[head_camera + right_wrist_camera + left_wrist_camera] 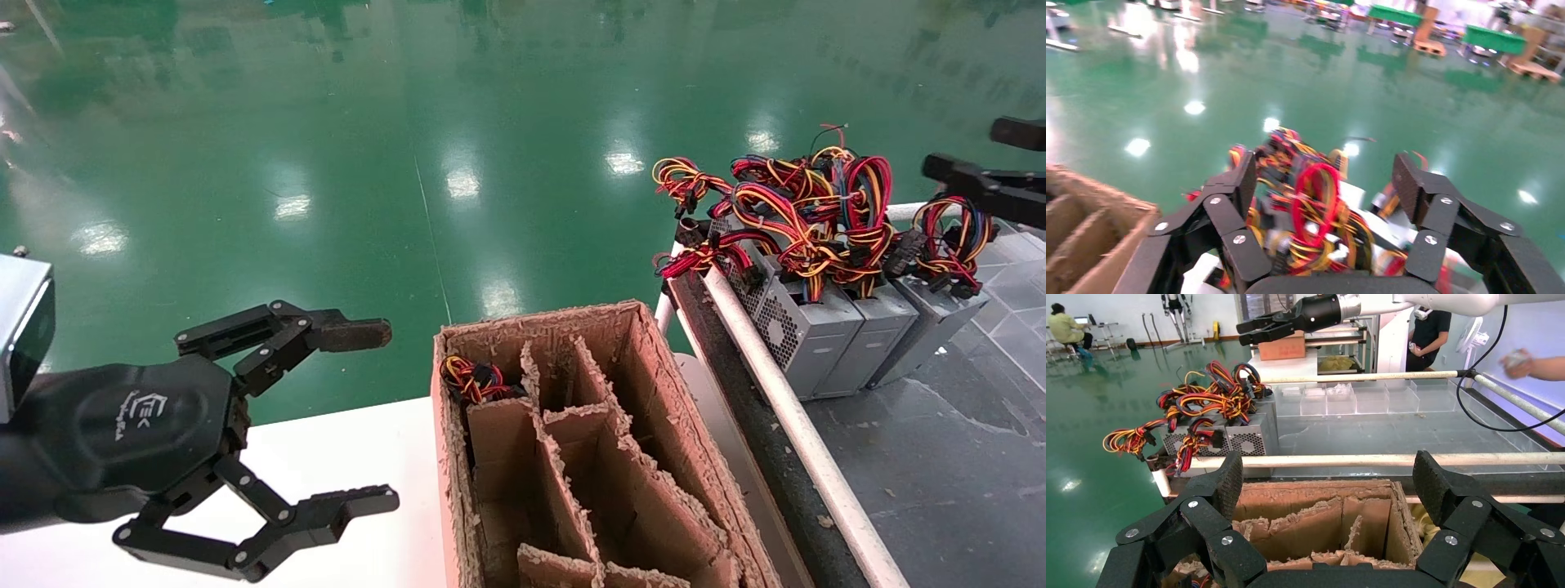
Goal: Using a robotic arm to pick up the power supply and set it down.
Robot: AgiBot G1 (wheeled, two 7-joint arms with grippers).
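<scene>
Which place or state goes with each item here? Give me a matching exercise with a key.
Things:
1. left hand
2. right hand
3. cardboard box
4. power supplies

Places or states:
A. split into cells by dividers
B. open, above the white table
C. standing in a row behind the white rail
D. open, over the wire bundles

Pairs: 1-B, 2-D, 3-A, 4-C

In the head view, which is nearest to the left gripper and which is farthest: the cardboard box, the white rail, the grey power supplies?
From the left gripper:
1. Cardboard box, just to its right.
2. White rail, beyond the box.
3. Grey power supplies, behind the rail, far right.
</scene>
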